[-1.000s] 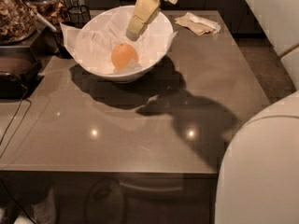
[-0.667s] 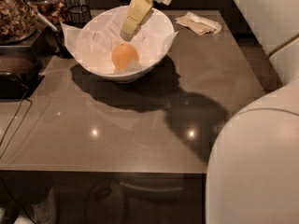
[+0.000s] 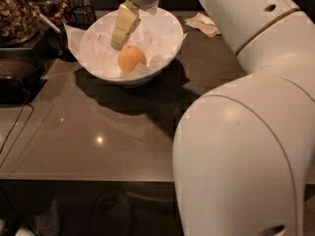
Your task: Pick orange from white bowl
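Note:
The white bowl (image 3: 162, 63) stands on the dark grey table at the back, lined with crumpled white paper. The orange (image 3: 131, 59) lies in the middle of the bowl, pale orange and round. My gripper (image 3: 118, 42) hangs into the bowl from above, its cream fingers pointing down just above and to the left of the orange, not around it. The white arm reaches in from the right and fills the right side of the view.
A crumpled beige paper wad (image 3: 205, 23) lies on the table behind the bowl to the right. Dark containers and a wire holder (image 3: 82, 14) stand at the back left, a black tray (image 3: 15, 80) at the left edge. A cable runs down the left.
My gripper has moved left and lower inside the bowl, closer to the orange. The arm now covers more of the right side. The orange and the bowl have not moved.

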`<control>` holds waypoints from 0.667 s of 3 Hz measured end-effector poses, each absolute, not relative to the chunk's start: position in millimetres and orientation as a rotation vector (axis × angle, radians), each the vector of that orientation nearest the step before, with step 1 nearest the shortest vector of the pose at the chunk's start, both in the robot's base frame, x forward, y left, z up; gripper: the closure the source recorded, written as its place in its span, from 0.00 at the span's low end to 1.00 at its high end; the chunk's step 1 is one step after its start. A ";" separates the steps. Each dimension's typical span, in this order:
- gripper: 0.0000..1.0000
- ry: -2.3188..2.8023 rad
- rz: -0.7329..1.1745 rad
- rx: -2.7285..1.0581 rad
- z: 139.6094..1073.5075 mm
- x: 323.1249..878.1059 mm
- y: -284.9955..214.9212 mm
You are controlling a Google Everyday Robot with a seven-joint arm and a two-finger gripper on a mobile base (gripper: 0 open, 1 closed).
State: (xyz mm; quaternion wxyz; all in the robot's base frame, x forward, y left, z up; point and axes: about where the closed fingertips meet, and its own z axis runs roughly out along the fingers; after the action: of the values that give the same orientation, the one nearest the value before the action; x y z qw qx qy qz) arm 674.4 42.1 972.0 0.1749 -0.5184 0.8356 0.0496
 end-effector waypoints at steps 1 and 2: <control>0.04 2.394 0.149 -1.495 952.3 683.8 51.5; 0.06 2.432 0.163 -1.484 935.6 690.2 49.9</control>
State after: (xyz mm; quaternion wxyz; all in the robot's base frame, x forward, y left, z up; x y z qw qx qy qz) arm 690.2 49.9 935.6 0.1435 -0.5148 0.8433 0.0566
